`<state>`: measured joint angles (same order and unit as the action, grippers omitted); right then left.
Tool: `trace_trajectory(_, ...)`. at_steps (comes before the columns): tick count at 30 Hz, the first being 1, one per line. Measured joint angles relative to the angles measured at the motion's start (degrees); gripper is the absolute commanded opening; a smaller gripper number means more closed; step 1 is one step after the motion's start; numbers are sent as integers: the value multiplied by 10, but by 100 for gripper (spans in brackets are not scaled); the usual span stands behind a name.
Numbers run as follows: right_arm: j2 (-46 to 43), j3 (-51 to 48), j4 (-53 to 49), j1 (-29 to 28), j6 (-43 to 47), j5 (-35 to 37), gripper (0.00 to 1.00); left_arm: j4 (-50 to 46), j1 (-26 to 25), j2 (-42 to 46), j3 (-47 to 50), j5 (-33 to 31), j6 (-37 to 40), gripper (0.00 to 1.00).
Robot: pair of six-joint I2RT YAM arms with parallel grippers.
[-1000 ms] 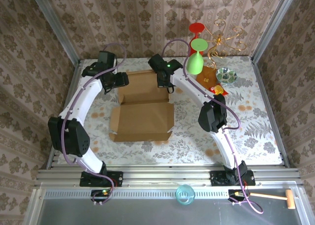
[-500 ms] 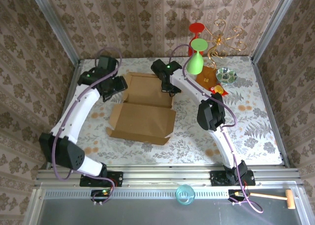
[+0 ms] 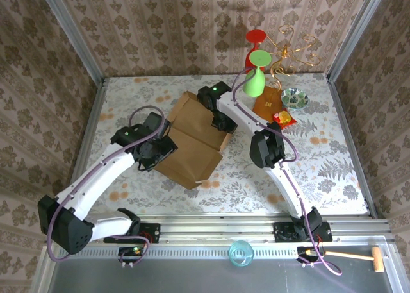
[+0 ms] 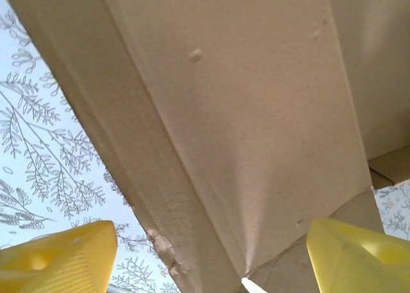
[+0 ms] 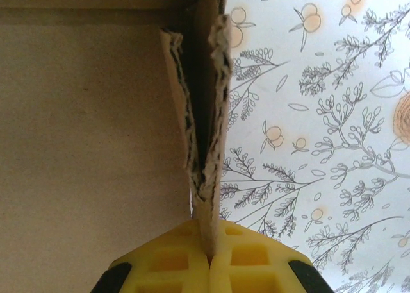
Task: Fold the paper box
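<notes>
The paper box (image 3: 192, 145), a light-brown cardboard sheet with creased panels, lies turned diagonally on the middle of the table. My left gripper (image 3: 160, 150) is at its left edge. In the left wrist view the gripper (image 4: 208, 258) is open, its yellow fingers (image 4: 61, 258) wide apart, with a creased panel of the box (image 4: 256, 113) just ahead of them. My right gripper (image 3: 221, 121) is at the box's right side. In the right wrist view it (image 5: 210, 245) is shut on a doubled, frayed wall edge (image 5: 208, 145) of the box.
At the back right stand a green glass (image 3: 254, 81), a red glass (image 3: 256, 40) and a gold wire stand (image 3: 291, 49). An orange-brown flat square (image 3: 268, 102), a glass bowl (image 3: 295, 99) and a small red-yellow item (image 3: 283, 117) lie nearby. A teal cup (image 3: 241, 251) and a mallet (image 3: 359, 257) are on the front rail.
The box has swung from square-on to diagonal, and its panels still lie spread open. My left gripper moved from the far-left corner toward the near left edge. The right gripper kept its hold.
</notes>
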<state>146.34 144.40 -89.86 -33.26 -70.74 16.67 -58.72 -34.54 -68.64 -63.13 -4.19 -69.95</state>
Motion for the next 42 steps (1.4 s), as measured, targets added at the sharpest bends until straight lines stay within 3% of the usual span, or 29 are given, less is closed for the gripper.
trace_trajectory(3,-1,-16,1,4,-12,-15,0,2,11,10,19,6,-4,85)
trace_trajectory(13,-31,-110,35,23,-35,-71,0,80,51,36,110,40,3,85)
trace_trajectory(18,-40,-126,49,27,-37,-86,0,149,55,54,148,39,5,79)
trace_trajectory(20,-40,-126,50,27,-39,-87,0,170,57,49,155,39,4,70)
trace_trajectory(23,-41,-128,51,27,-41,-88,0,199,57,29,153,37,3,49)
trace_trajectory(27,-54,-148,64,27,-45,-93,0,210,57,8,149,26,2,3)
trace_trajectory(28,-60,-160,71,27,-47,-97,0,210,57,6,148,22,4,0)
trace_trajectory(29,-66,-169,77,27,-48,-101,3,209,57,4,145,17,5,0)
trace_trajectory(35,-119,-264,152,23,-63,-125,44,168,62,1,99,-4,10,0)
trace_trajectory(42,-180,-349,240,-1,-75,-163,73,119,73,1,66,-22,46,0)
